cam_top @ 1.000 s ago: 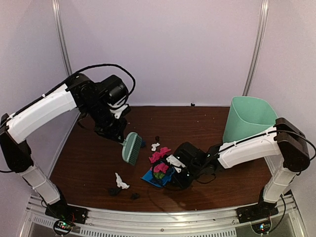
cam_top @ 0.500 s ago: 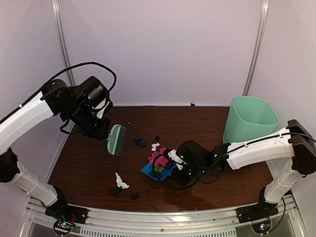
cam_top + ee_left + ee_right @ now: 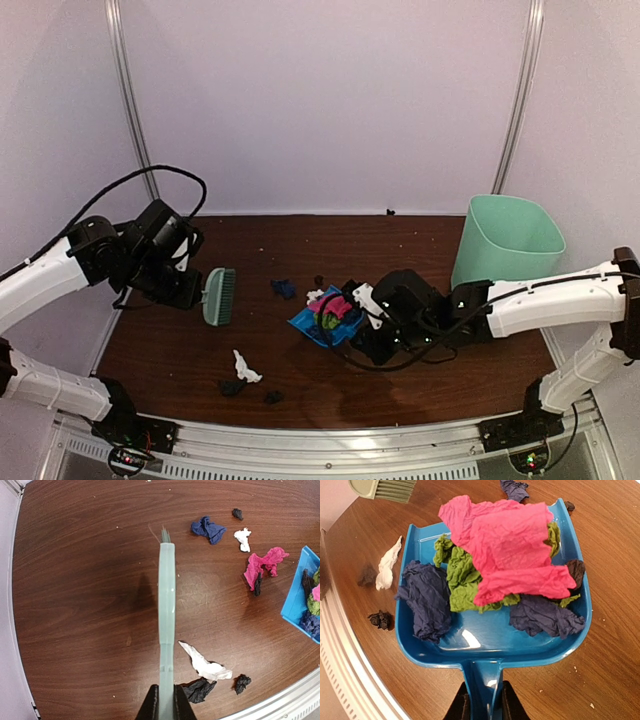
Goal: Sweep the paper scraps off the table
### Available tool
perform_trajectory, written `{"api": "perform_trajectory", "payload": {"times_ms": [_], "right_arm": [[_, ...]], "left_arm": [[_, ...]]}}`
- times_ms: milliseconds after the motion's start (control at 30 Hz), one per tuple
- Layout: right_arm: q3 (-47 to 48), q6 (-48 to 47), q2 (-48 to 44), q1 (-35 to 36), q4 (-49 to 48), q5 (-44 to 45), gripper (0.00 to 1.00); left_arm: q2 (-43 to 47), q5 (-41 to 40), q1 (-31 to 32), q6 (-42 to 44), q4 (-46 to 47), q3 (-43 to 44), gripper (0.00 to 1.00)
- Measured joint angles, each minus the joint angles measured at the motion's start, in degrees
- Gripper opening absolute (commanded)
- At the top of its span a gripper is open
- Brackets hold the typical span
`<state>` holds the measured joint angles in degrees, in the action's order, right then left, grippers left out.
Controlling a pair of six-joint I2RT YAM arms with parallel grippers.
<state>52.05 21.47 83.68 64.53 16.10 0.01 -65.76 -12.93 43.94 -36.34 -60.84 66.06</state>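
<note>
My right gripper (image 3: 368, 330) is shut on the handle of the blue dustpan (image 3: 303, 322), held low over the table (image 3: 170, 345). In the right wrist view the gripper (image 3: 486, 707) holds the pan (image 3: 485, 637), which is heaped with pink (image 3: 515, 555), green and dark blue paper scraps. My left gripper (image 3: 190, 291) is shut on the mint-green brush (image 3: 220, 296), raised at the left; in the left wrist view the brush (image 3: 167, 605) runs up from the gripper (image 3: 166, 707). Loose scraps lie on the table: dark blue (image 3: 283, 288), white (image 3: 243, 367), black (image 3: 232, 386), pink (image 3: 265, 564).
A mint-green bin (image 3: 505, 240) stands at the back right, right of the dustpan. A silver rail (image 3: 330, 440) runs along the near edge, close to the black and white scraps. White walls and metal posts close in the back and sides.
My left arm has drawn the brush back to the left, away from the dustpan. My right gripper has lifted the loaded dustpan.
</note>
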Motion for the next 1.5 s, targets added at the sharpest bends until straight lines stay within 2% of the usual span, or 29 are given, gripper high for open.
{"api": "perform_trajectory", "payload": {"times_ms": [300,700,1133,1500], "right_arm": [[5.01,1.99,-2.16,0.0,5.6,3.26,0.0],[22.08,3.8,-2.47,-1.66,17.03,5.22,0.0],[34.97,7.8,-2.93,-11.47,29.86,3.98,0.0],[40.11,12.11,-7.54,-24.85,40.26,2.03,0.0]], "left_arm": [[5.53,-0.81,-0.42,0.98,8.57,-11.02,0.0],[11.19,-0.87,-1.53,1.09,16.24,-19.47,0.0],[12.33,-2.27,-1.97,1.09,18.91,-19.67,0.0],[12.31,-2.4,-1.97,1.11,19.04,-19.93,0.0]]}}
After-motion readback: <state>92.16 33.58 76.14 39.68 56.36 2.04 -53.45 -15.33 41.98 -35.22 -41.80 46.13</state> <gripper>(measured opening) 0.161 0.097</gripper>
